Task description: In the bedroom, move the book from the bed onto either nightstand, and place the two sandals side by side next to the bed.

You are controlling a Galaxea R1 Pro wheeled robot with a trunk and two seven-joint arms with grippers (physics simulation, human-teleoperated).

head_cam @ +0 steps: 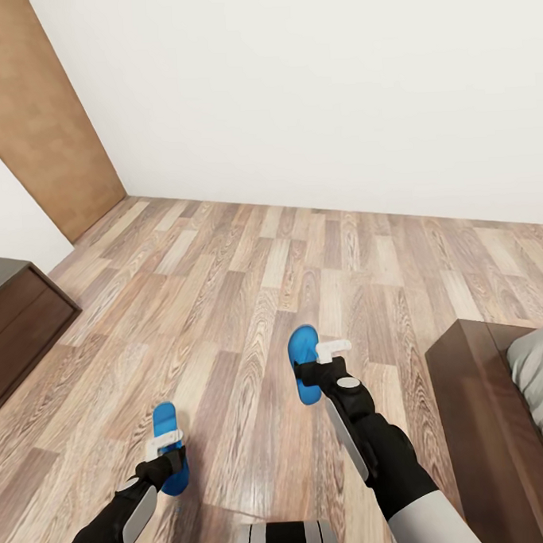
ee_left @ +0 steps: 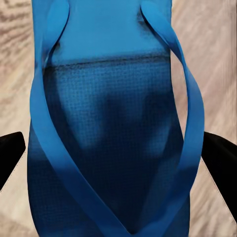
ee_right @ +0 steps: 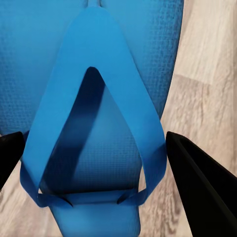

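Sandals: left gripper (head_cam: 164, 456) straddles one (head_cam: 167, 444) at 7 o'clock, right gripper (head_cam: 313, 374) another (head_cam: 303, 361) centrally; whether either grips, cannot tell; well apart, pairing beside bed (head_cam: 502, 419) remains

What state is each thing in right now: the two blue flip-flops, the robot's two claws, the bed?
Left sandal: strap side up, held by left gripper.
Right sandal: strap side up, held by right gripper.
Left gripper: fingers flank the sandal.
Right gripper: fingers flank its sandal.
Bed: corner showing, no sandal beside it yet.
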